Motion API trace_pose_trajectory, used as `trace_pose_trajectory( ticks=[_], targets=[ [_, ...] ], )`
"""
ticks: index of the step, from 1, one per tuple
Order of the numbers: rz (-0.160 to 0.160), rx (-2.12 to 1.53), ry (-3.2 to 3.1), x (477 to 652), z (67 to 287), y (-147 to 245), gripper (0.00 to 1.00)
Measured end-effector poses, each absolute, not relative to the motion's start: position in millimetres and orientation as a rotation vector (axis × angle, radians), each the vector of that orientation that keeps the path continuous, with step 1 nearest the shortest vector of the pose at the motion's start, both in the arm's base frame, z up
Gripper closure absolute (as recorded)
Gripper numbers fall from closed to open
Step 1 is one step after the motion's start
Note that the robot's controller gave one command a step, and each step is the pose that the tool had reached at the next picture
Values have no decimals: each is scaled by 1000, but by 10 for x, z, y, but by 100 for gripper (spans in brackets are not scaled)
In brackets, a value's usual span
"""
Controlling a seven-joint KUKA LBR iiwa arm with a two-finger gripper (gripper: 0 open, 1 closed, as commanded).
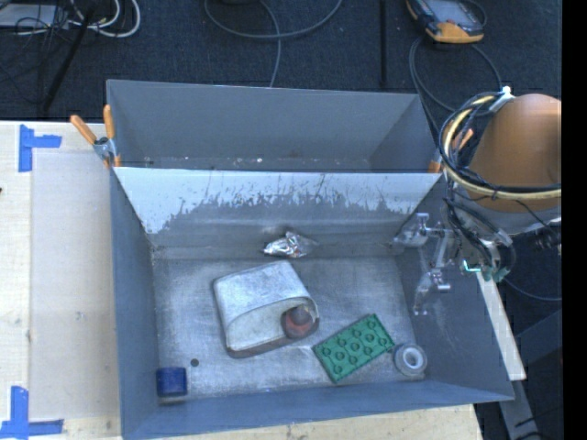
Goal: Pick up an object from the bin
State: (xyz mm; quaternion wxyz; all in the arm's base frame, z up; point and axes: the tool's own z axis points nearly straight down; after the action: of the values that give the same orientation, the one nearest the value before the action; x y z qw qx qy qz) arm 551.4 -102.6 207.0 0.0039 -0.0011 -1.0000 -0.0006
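Observation:
My gripper (413, 271) hangs over the right side of the bin, close to the right wall. It is open, with nothing between its fingers. One metal fingertip (404, 237) points toward the back and the other lies nearer the front. Below it, toward the front right corner, lies a small grey ring-shaped roll (410, 360). A green studded plate (353, 347) lies flat just left of that roll. Neither touches the gripper.
A pale grey rounded case (260, 307) with a reddish-brown round part (296, 320) lies in the middle of the floor. A crumpled silver scrap (287, 244) sits behind it. A blue block (171, 382) rests in the front left corner.

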Motion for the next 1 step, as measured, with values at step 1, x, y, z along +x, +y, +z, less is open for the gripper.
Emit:
trace_pose_trajectory(
  ticks=[1],
  targets=[
    [-6,213,-3125,5023,1365,-293,0]
  ],
)
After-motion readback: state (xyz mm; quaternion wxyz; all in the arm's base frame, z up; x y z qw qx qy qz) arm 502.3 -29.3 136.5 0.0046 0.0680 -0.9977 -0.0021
